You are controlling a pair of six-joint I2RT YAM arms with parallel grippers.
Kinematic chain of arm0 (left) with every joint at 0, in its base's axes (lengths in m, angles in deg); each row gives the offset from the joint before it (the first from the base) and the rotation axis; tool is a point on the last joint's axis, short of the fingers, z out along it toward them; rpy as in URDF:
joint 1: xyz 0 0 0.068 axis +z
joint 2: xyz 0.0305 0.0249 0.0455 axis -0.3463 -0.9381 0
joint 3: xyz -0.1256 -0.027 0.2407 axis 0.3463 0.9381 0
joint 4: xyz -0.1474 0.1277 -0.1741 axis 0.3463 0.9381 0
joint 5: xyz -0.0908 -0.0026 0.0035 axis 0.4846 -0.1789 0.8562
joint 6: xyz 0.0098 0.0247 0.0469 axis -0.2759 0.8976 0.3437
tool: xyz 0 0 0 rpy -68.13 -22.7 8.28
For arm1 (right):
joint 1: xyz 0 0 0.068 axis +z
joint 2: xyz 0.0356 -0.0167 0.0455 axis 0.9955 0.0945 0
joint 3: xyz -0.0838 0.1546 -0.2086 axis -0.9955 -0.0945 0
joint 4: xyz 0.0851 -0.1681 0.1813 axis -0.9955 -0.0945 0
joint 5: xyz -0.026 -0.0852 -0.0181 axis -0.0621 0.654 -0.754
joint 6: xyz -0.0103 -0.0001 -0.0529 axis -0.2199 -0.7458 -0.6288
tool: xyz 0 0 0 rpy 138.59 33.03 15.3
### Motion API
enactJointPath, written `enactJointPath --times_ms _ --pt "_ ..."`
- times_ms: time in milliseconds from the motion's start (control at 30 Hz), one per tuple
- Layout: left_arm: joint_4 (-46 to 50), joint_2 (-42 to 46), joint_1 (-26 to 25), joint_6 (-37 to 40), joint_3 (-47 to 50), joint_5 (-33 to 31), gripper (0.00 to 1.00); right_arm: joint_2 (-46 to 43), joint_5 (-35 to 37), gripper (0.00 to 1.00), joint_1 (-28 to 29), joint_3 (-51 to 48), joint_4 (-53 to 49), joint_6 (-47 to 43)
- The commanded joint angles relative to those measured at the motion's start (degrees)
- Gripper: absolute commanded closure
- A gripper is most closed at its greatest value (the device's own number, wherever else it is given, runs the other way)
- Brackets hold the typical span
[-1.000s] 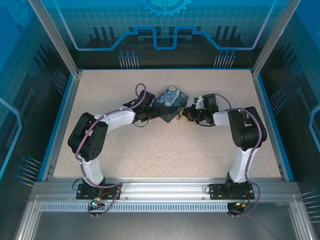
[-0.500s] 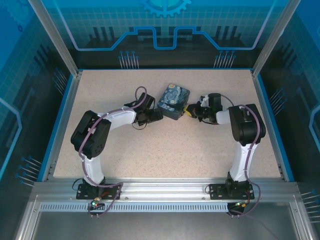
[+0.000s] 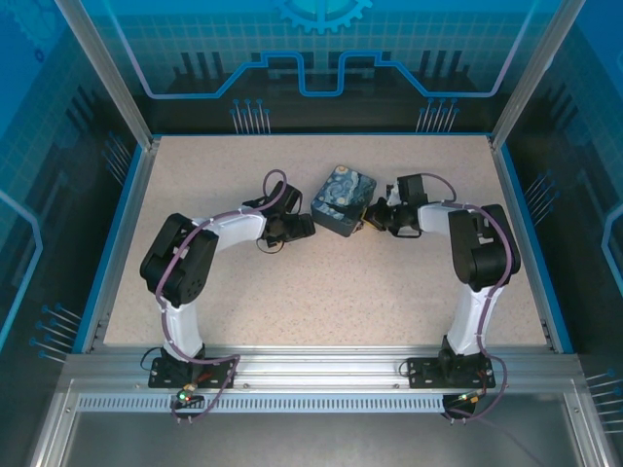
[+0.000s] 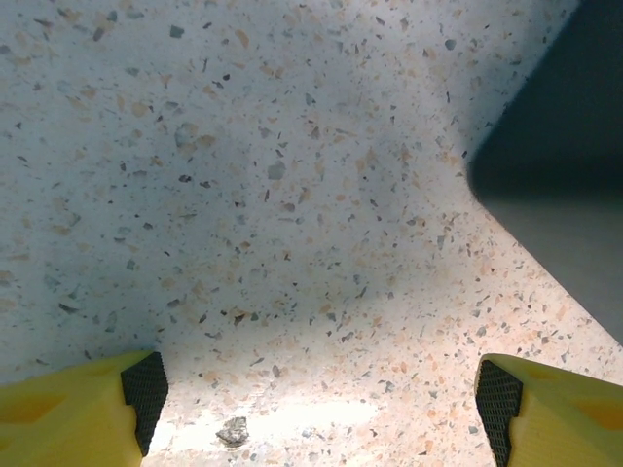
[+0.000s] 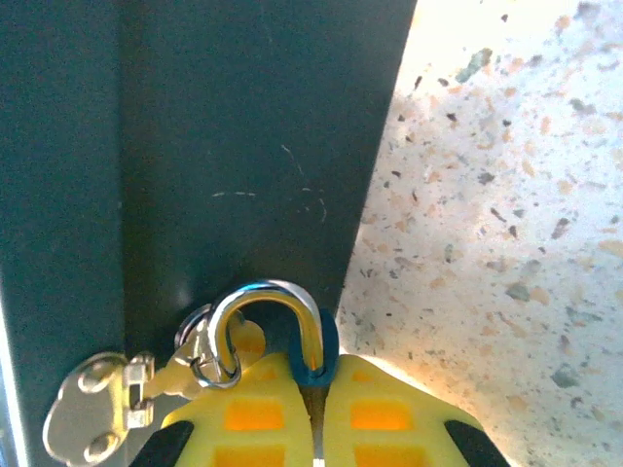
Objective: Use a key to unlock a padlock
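In the right wrist view my right gripper [image 5: 316, 389] is shut on the small blue padlock [image 5: 317, 362]. Only a sliver of the padlock's body shows between the yellow fingertips. Its silvery shackle [image 5: 261, 297] arches up against the wall of the dark box [image 5: 224, 146]. The shackle is hooked through the box's riveted metal latch, to the left. From above, the right gripper [image 3: 370, 216] sits at the box's right side. My left gripper [image 4: 316, 409] is open over bare speckled table, and in the top view the left gripper [image 3: 306, 226] is just left of the box.
The dark-blue box with the swirly night-sky print [image 3: 343, 198] stands mid-table between the two grippers; its corner [image 4: 555, 126] looms at the upper right of the left wrist view. A blue rim [image 3: 115, 243] borders the speckled tabletop.
The printed box has turned and slid slightly right. My right wrist has swung farther back beside it, still holding the padlock. The left gripper has drawn back a little from the box.
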Motion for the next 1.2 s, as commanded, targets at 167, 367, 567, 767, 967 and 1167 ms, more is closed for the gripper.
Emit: enactJointPath --times_ms 167,367,567,767,967,1167 --pt "4.28 5.37 -0.04 0.63 -1.95 -0.01 0.12 -2.18 0.78 1.0 0.78 -2.43 -4.31 -0.89" --pt "4.8 6.1 -2.02 0.17 -6.69 0.19 0.11 -2.46 -0.57 1.0 0.76 -2.67 -4.24 -0.96" --pt "6.79 1.45 -4.47 0.85 -14.11 -0.14 0.1 -3.11 -0.85 1.0 0.77 -3.58 -3.83 -0.62" --pt "10.79 -4.32 -5.91 2.96 -18.41 -2.79 0.1 -4.33 -0.96 1.0 0.58 -2.48 -6.13 -1.37" --pt "13.86 -6.92 -6.1 4.91 -17.69 -5.36 0.1 -4.8 0.99 1.0 -0.72 -0.43 -11.8 -3.31" --pt "15.05 -9.33 -6.13 6.4 -17.49 -5.99 0.11 -4.9 1.83 1.0 -2.42 -0.06 -11.76 -1.89"
